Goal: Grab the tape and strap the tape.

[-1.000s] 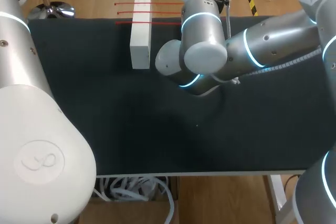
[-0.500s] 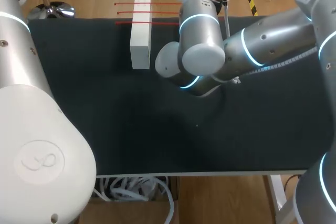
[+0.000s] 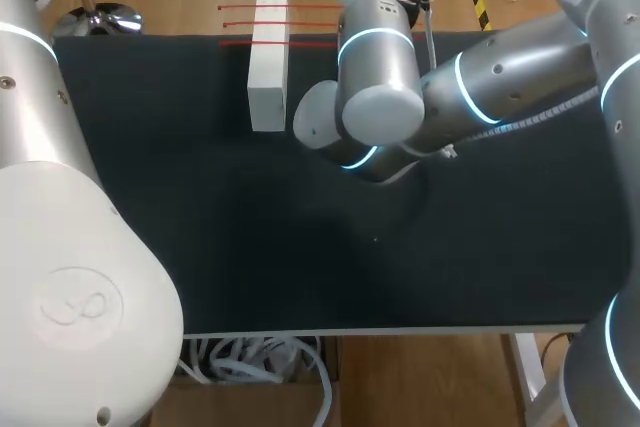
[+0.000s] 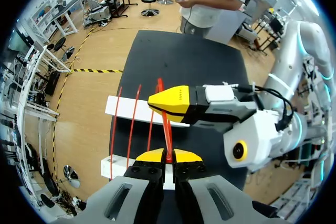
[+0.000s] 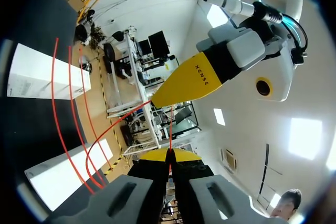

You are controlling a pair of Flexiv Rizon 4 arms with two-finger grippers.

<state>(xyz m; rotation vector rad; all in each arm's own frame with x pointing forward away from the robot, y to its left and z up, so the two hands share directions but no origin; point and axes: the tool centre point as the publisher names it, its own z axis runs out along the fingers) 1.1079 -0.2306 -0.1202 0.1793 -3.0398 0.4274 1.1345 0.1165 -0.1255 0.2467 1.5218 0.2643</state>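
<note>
Thin red tape strand [image 4: 167, 124], narrow as cord, glossy, runs straight up from the left gripper [image 4: 168, 156], whose yellow tips are pinched together on it. The right gripper [image 5: 169, 155] is likewise clamped on a red strand, which stretches taut to the other arm's yellow finger just ahead. Both grippers are close together, near the table's far edge. From the head camera, three parallel red strands [image 3: 300, 25] lie across the far end of a white rectangular block [image 3: 268, 62] and past the edge of the black table [image 3: 250, 247]. The right arm [image 3: 400, 87] hides the strands' other end and both grippers there.
</note>
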